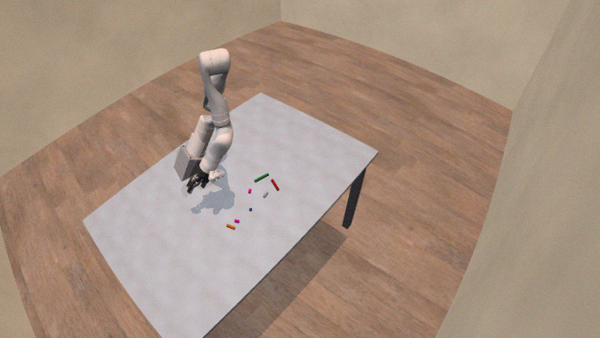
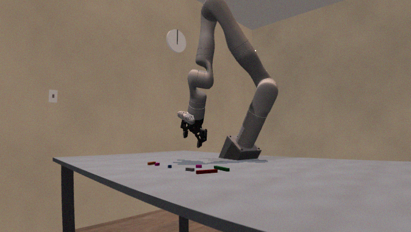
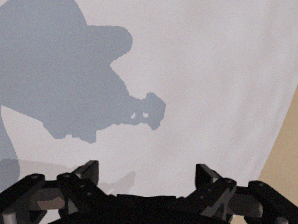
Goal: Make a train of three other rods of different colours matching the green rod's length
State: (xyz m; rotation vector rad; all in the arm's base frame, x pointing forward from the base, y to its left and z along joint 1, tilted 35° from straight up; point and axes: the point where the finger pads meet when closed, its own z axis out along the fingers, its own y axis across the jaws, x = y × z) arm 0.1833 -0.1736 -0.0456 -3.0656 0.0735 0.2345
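My gripper [image 1: 196,183] hangs open and empty well above the table, close to the arm's base; it also shows in the exterior view [image 2: 194,134]. The wrist view shows only bare table and the arm's shadow between the fingers. All rods lie flat to the right of the gripper. The green rod [image 1: 261,177] lies next to the red rod [image 1: 275,184]. A grey rod [image 1: 265,194], a magenta rod [image 1: 249,190] and a small blue rod [image 1: 250,209] lie apart from each other. An orange rod [image 1: 231,226] lies beside a second magenta rod [image 1: 237,221].
The arm's base [image 1: 186,164] stands on the table's far long edge. The table's right edge [image 1: 312,231] runs not far beyond the rods. In the exterior view the rods sit in a row near the middle, the red rod [image 2: 206,171] nearest the camera.
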